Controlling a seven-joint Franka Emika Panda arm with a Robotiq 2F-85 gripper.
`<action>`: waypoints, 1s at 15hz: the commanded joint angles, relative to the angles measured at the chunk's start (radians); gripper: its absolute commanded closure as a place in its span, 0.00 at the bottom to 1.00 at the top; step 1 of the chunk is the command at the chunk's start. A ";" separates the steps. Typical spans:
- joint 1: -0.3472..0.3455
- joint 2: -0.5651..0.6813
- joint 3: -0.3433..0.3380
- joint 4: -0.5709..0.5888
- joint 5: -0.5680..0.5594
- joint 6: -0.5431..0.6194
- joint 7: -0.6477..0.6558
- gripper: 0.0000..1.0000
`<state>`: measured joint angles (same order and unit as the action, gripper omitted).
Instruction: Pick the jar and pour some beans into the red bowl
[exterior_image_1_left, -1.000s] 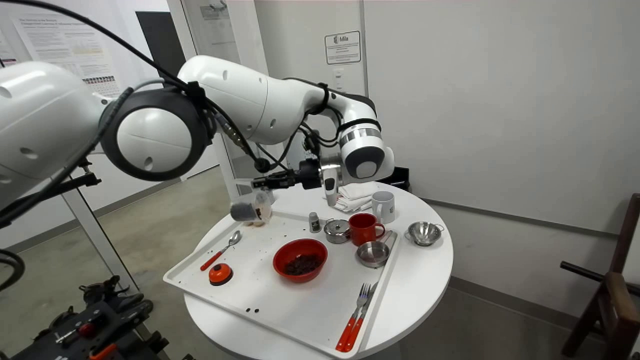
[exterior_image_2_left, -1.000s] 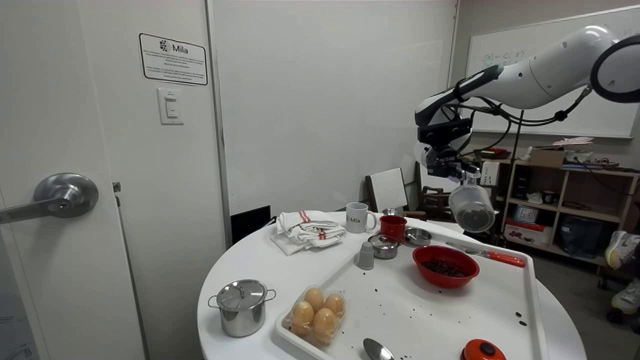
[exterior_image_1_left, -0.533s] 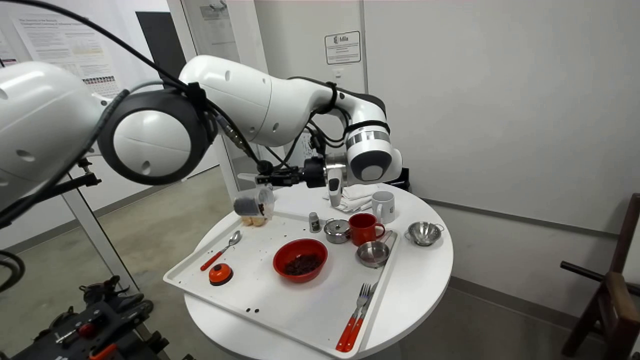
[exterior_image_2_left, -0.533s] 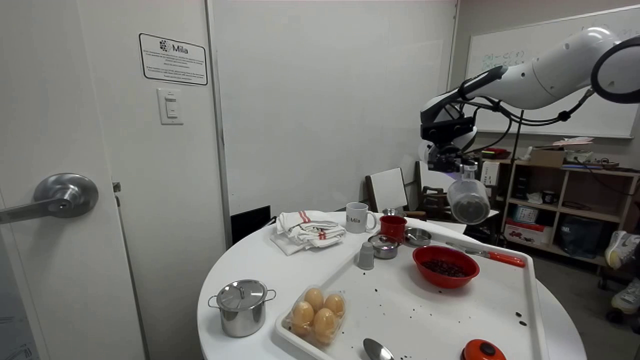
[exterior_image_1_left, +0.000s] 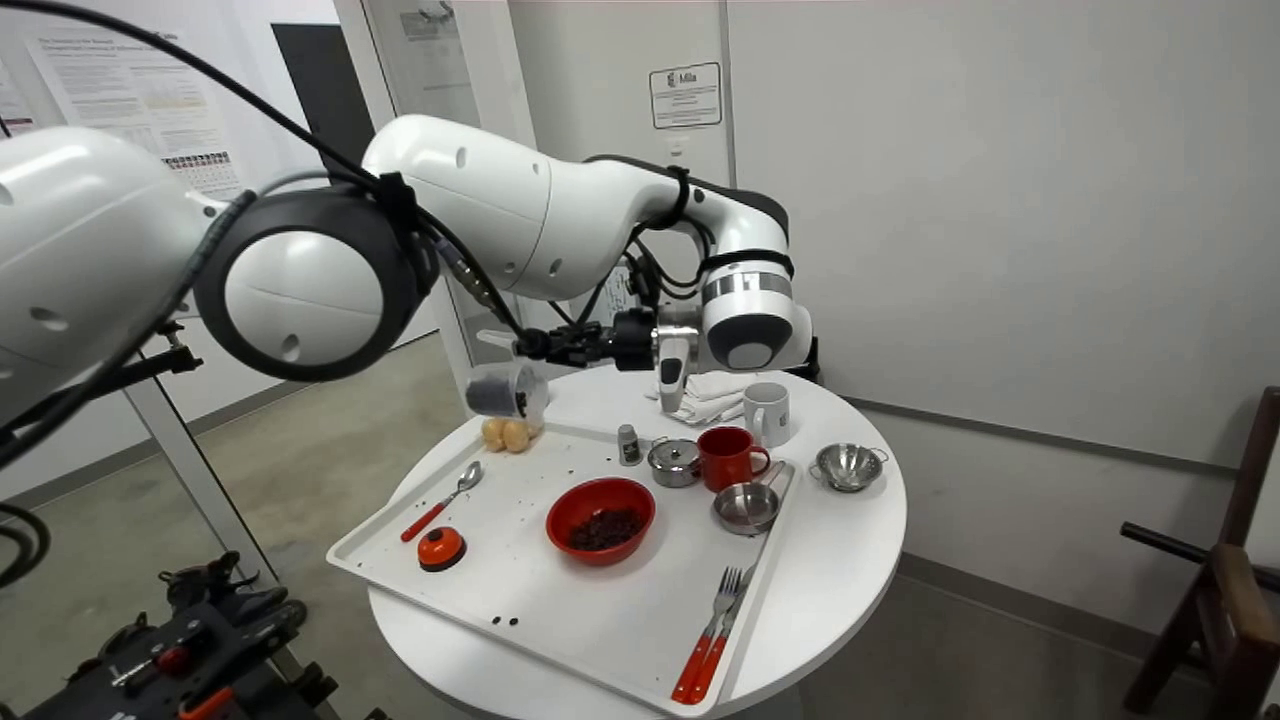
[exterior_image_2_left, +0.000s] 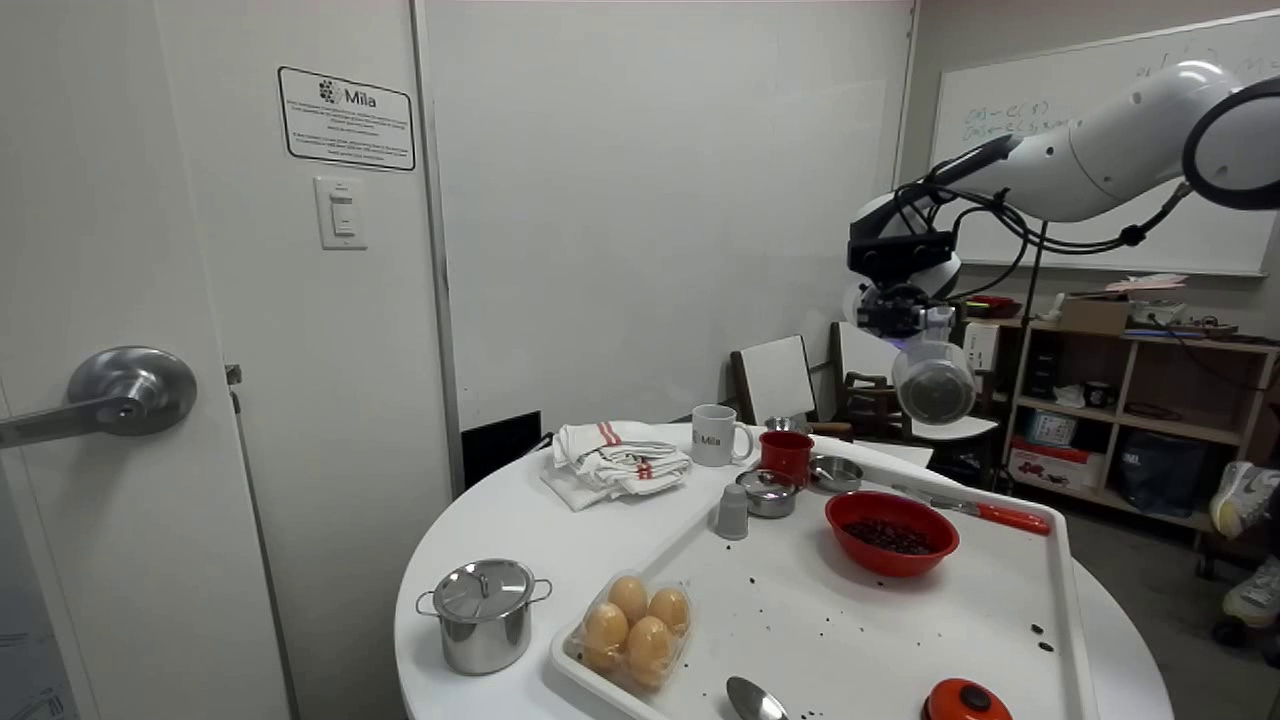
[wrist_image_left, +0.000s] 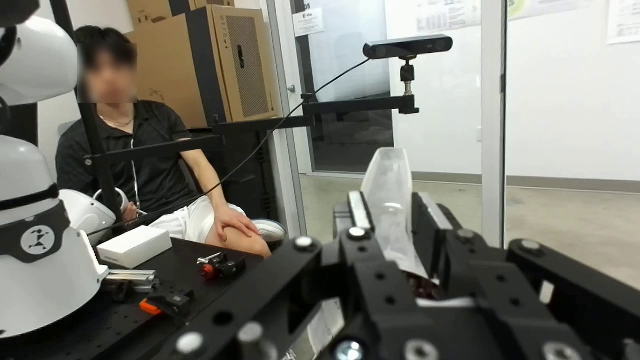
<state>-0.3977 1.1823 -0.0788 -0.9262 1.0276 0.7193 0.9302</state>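
Note:
The jar (exterior_image_1_left: 495, 388) is a clear, see-through container with a handle, also seen in an exterior view (exterior_image_2_left: 935, 380). It hangs in the air, tilted close to its side, above the back left of the tray. A few dark beans (exterior_image_1_left: 521, 400) show inside it. My gripper (exterior_image_1_left: 530, 345) is shut on the jar's handle, which stands between the fingers (wrist_image_left: 395, 212) in the wrist view. The red bowl (exterior_image_1_left: 570, 508) stands on the tray, apart from the jar, with dark beans (exterior_image_2_left: 888, 537) in its bottom. The jar's mouth is not clearly visible.
The white tray (exterior_image_1_left: 590, 620) carries a spoon (exterior_image_1_left: 441, 500), a red lid (exterior_image_1_left: 440, 548), a fork and knife (exterior_image_1_left: 712, 635), a grey shaker (exterior_image_1_left: 629, 446), a small pot (exterior_image_1_left: 674, 465), a red mug (exterior_image_1_left: 728, 460) and boxed eggs (exterior_image_2_left: 630, 630). Scattered beans lie on it. A steel pot (exterior_image_2_left: 485, 625) stands beside it.
The gripper and jar have risen and shifted slightly right in an exterior view. The jar has tipped further toward level. The eggs behind it show more. The bowl has not moved.

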 joint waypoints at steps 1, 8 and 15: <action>-0.031 0.046 0.031 0.072 0.045 -0.047 0.046 0.89; -0.062 0.082 0.077 0.109 0.079 -0.100 0.079 0.89; -0.072 0.100 0.099 0.130 0.094 -0.096 0.101 0.89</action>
<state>-0.4560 1.2462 -0.0007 -0.8560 1.0923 0.6512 0.9844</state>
